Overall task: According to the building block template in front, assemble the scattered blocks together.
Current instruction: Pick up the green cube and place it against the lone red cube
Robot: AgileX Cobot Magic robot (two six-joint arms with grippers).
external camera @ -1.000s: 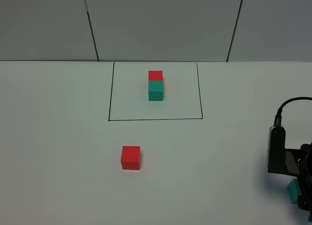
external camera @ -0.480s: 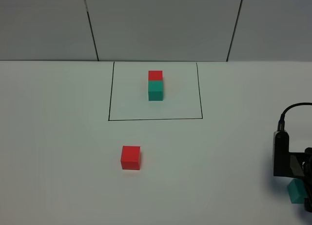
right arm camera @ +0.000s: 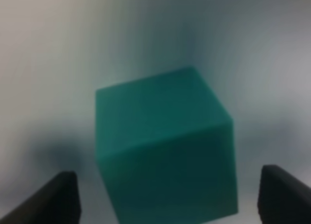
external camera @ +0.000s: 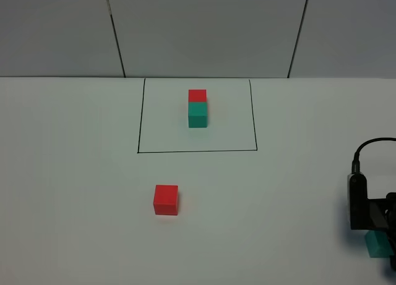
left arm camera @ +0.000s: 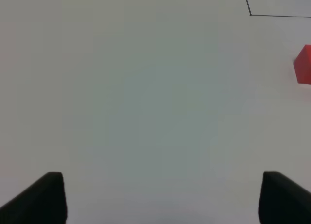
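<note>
Now the right jaws stand spread either side of the teal cube (right arm camera: pixel 165 146), which rests on the desk (external camera: pixel 74 174) well to the right and front of the template (external camera: pixel 197 109); the left jaws hang spread, empty. Best square them to the cube's turned faces before closing, then carry it to the red cube (external camera: pixel 166 199) nearer the template

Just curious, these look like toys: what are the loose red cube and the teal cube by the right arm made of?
The small red matte cube looks like painted wood or hard plastic: flat colour, no glare, crisp edges. The teal-green matte cube looks the same, evenly dull. The pictures cannot settle which.
</note>
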